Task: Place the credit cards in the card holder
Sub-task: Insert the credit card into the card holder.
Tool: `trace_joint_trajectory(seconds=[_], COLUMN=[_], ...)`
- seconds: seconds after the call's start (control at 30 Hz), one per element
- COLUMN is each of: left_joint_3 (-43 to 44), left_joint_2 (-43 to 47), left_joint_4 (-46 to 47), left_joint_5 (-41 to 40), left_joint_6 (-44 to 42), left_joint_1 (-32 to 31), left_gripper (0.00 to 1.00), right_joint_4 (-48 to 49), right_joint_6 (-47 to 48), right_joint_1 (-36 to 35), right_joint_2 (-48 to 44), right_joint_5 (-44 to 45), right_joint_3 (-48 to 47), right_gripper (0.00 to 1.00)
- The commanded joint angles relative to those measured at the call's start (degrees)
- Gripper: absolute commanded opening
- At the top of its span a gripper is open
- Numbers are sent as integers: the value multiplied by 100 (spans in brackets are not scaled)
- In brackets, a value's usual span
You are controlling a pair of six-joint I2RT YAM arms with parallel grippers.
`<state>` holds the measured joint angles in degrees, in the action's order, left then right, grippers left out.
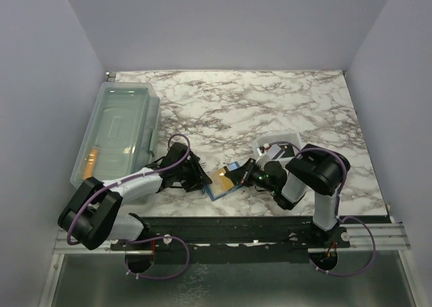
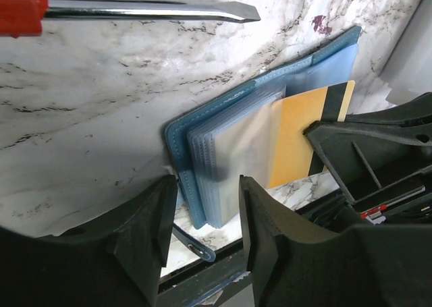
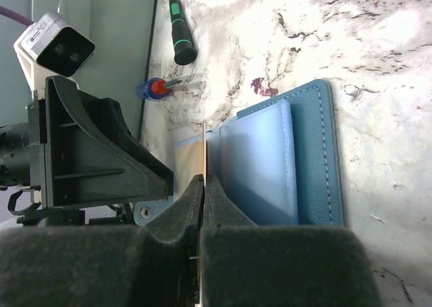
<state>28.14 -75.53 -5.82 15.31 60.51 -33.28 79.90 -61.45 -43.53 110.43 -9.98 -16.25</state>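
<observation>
Near edge of table (image 1: 270, 104) — credit card (image 2: 297, 138) partly in card holder (image 2: 209, 118)
The right gripper (image 3: 204, 180) pinches the card, left gripper (image 2: 206, 199) jaws apart astride the holder's edge — open marble lies beyond

The left arm (image 1: 128, 185) lies low along the near edge of the surface, reaching right from its base. Its left gripper (image 1: 204, 181) points toward the middle, and its fingers (image 2: 142, 239) stand apart with a clear gap between them. The right arm (image 1: 317, 175) is folded at the elbow and reaches left, with its wrist low. The right gripper (image 1: 237, 175) faces the left one, just beside it. Its fingers (image 3: 182, 212) are pressed together on the edge of a credit card (image 2: 297, 138).
</observation>
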Motion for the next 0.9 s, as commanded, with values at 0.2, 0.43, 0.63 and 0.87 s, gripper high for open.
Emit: trace_joint_trajectory(seconds=[0.2,0.43,0.63,0.87], left_joint_3=[-226,-173,-225,-248], left_joint_2=[-279,-315,-277,-116], left_joint_4=[-639,-600,-429,-406], left_joint_5=[-28,-11,-8,-71], left_joint_6=[-63,-34,79,82], left_joint_1=[-21,-21,-20,-8], left_gripper=[46,43,42,44], right_joint_4=[182,701,435,-408], right_joint_6=[319,301,455,638], right_joint_1=[-42,-288,-550,-595], right_joint_2=[347,814,592,143], right_joint_5=[140,15,275,481], right_joint_3=[-24,-163,-192,-182], right_gripper=[0,0,0,3])
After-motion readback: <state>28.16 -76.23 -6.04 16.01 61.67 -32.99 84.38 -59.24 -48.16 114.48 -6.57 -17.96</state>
